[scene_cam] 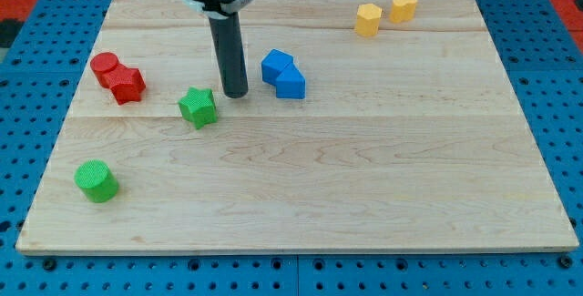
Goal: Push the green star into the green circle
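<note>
The green star (198, 107) lies on the wooden board left of centre. The green circle (96, 180), a short cylinder, stands near the board's lower left corner, well apart from the star. My tip (236, 93) rests on the board just to the upper right of the green star, a small gap between them, and to the left of the blue blocks.
A red circle (105, 65) and a red star (127, 84) touch each other at the left. Two blue blocks (276, 65) (291, 84) sit together right of my tip. Two yellow blocks (368, 19) (404, 6) lie at the upper right. The wooden board (364, 168) ends on a blue pegboard.
</note>
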